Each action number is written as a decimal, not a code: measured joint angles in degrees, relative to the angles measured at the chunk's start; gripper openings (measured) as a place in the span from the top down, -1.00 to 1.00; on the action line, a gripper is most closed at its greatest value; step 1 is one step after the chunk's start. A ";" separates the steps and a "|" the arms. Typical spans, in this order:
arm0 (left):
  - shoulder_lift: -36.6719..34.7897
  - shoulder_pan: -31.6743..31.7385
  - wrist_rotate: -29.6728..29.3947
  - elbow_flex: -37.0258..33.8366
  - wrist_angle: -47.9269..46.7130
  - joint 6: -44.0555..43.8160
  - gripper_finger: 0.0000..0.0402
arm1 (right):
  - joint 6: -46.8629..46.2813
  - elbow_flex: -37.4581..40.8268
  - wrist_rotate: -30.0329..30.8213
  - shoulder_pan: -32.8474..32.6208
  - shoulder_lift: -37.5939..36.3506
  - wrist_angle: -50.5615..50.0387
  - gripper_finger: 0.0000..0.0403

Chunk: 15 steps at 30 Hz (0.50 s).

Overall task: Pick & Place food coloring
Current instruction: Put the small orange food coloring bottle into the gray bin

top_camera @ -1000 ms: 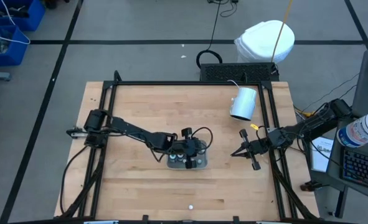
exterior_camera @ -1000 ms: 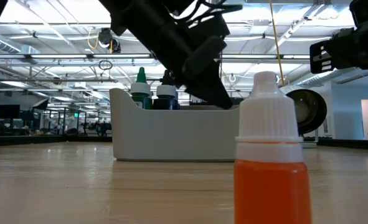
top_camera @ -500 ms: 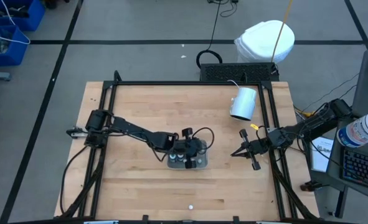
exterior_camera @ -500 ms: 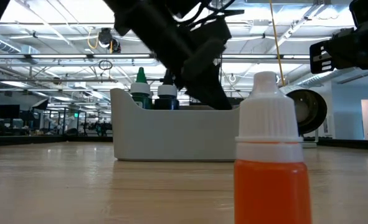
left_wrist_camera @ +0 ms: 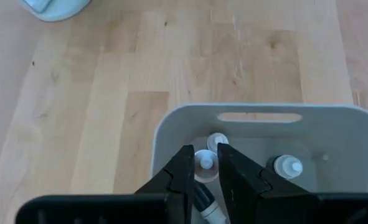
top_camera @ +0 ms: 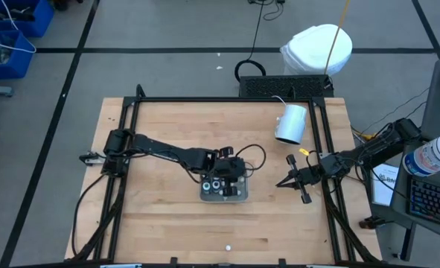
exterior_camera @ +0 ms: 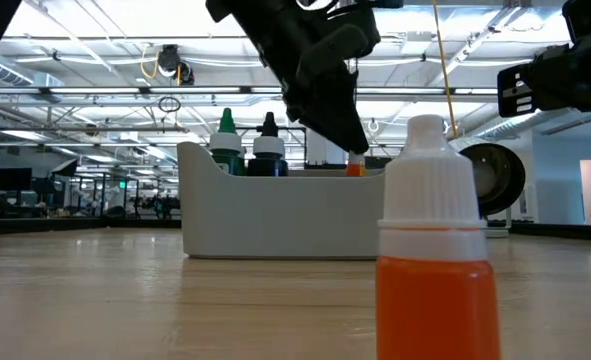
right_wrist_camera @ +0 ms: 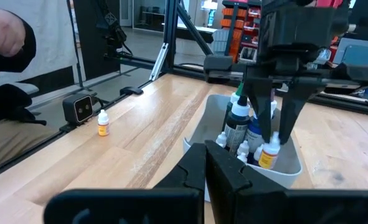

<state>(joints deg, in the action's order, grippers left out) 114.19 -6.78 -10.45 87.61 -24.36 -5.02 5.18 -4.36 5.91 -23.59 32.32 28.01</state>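
The left gripper (top_camera: 225, 173) hangs over the grey plastic bin (top_camera: 205, 195) near the middle of the wooden tabletop (top_camera: 160, 216), fingers narrowly parted around the white cap of one small orange food coloring bottle (left_wrist_camera: 203, 164); contact cannot be confirmed. At least four food coloring bottles stand in the bin. One orange dropper bottle (exterior_camera: 436, 250) stands alone by the tabletop's near edge. A white cylinder (top_camera: 291, 123) lies toward the far right corner. The right gripper (top_camera: 290, 181) waits near the right edge, fingers pressed together.
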 joint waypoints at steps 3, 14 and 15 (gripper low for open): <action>0.61 0.01 0.16 0.05 0.52 0.38 0.67 | 0.01 0.00 0.00 -0.01 0.00 -0.04 1.00; 4.16 0.01 2.97 -0.04 -0.23 4.62 0.67 | 0.22 0.02 0.07 0.00 0.38 0.25 1.00; 4.14 0.01 2.99 -0.07 0.32 5.07 0.67 | 0.23 0.02 0.04 0.00 0.26 0.00 1.00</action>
<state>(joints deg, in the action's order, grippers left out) 118.33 -6.76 -7.46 87.55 -24.04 0.05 5.41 -4.34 5.95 -23.59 32.58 28.01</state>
